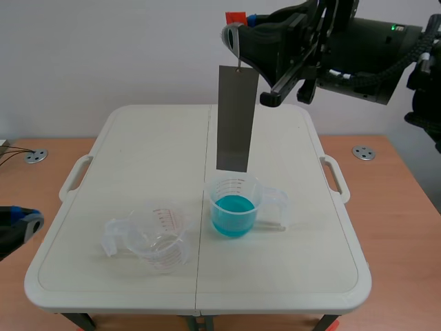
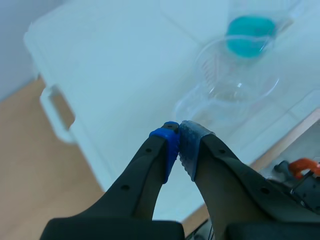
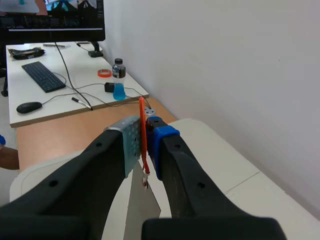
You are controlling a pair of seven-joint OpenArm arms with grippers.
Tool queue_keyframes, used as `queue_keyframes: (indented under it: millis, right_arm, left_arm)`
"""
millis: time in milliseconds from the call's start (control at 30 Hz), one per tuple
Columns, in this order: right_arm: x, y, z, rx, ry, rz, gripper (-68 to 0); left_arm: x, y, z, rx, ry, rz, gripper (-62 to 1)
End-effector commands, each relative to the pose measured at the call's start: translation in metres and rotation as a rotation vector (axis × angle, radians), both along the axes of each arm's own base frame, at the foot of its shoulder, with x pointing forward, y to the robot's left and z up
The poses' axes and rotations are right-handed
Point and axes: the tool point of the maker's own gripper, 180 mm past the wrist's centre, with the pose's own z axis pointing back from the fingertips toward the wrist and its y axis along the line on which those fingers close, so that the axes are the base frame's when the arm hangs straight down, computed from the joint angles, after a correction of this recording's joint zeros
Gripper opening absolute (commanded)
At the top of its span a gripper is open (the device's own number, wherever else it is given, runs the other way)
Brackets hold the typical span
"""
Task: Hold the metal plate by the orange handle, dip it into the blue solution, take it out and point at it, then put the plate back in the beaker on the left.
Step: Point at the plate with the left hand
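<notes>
A long grey metal plate [image 1: 236, 118] hangs upright from a thin orange handle [image 3: 143, 137]. My right gripper [image 1: 238, 31] is shut on that handle, high above the table. The plate's lower edge hovers just over the beaker of blue solution [image 1: 234, 207]. An empty clear beaker [image 1: 160, 238] with red markings stands to the left of it. In the left wrist view the empty beaker [image 2: 235, 82] lies ahead of my left gripper [image 2: 178, 131], which is shut on nothing, with the blue solution [image 2: 250, 37] behind. In the scene view my left gripper [image 1: 21, 222] is moving low off the table's left edge.
The white folding table [image 1: 124, 165] has handles at both sides and sits on a wooden surface. In the right wrist view a desk [image 3: 55, 97] with a keyboard, a mouse and a small bottle of blue liquid [image 3: 118, 86] stands beyond the table.
</notes>
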Motion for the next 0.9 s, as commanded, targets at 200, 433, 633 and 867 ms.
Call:
queue_keyframes:
  millis: [200, 433, 633, 867]
  right_arm:
    - [0.001, 0.0, 0.015, 0.033, -0.038, 0.015, -66.2]
    - [0.002, 0.0, 0.015, 0.038, -0.036, 0.013, -66.2]
    - [0.002, 0.0, 0.015, 0.04, -0.035, 0.014, -66.2]
    - [0.002, 0.0, 0.015, 0.041, -0.035, 0.014, -66.2]
  left_arm:
    - [0.013, -0.06, 0.002, -0.084, -0.013, -0.132, -57.7]
    - [0.032, -0.104, 0.007, -0.095, -0.047, -0.209, -57.7]
    - [0.054, -0.126, 0.001, -0.075, -0.071, -0.218, -57.7]
    - [0.085, -0.143, -0.006, -0.036, -0.09, -0.199, -57.7]
